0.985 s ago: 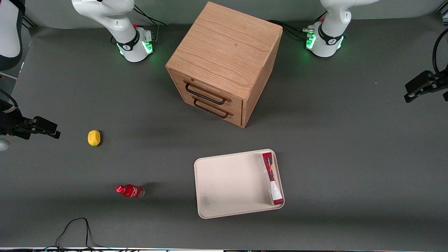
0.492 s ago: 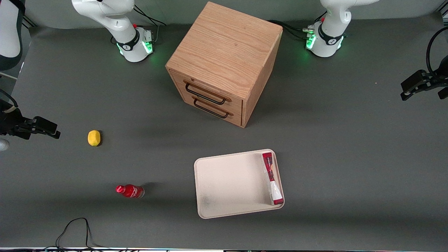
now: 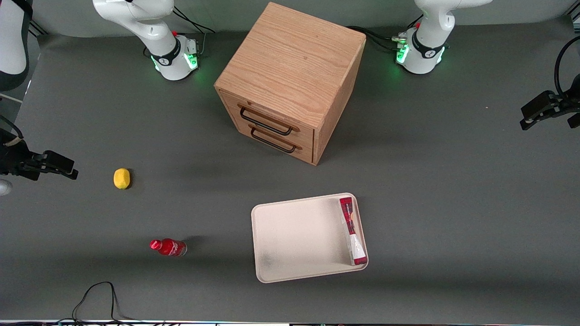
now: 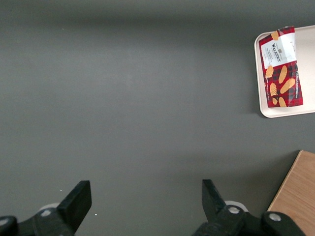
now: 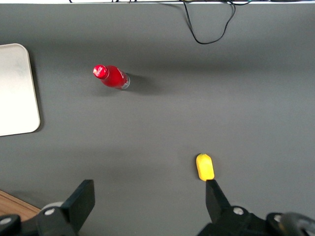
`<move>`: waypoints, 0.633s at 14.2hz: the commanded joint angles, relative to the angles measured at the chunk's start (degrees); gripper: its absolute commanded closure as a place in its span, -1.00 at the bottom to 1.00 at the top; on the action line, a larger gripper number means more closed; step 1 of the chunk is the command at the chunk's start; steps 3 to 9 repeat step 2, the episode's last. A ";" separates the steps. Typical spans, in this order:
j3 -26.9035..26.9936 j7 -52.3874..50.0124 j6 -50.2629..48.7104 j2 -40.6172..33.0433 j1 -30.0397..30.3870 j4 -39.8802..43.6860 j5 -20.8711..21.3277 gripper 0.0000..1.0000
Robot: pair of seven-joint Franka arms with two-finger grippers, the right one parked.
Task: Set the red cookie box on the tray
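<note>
Red cookie box (image 3: 352, 231) already lies inside the tray (image 3: 294, 235) along one rim, well apart from the spread, empty fingers (image 4: 78, 199) of the gripper (image 3: 537, 110), so the task looks done.

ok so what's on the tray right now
Only the red cookie box, lying along the tray's edge toward the working arm's end. The tray surface under the box is covered. The gripper hangs over bare table, jaws open, holding nothing.

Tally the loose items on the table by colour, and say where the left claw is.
Red: 2, red cookie box on tray, bottle
Yellow: 1, lemon
Pinkish-white: 1, tray
Total: 4
Claw: open, near the working arm's table end.
</note>
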 commanded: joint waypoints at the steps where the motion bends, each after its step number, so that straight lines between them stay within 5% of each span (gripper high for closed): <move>1: -0.08 0.35 -1.15 -1.57 -0.73 -1.58 -0.50 -1.00; 9: -0.17 0.00 -1.15 -1.57 -0.73 -1.50 -0.50 -1.00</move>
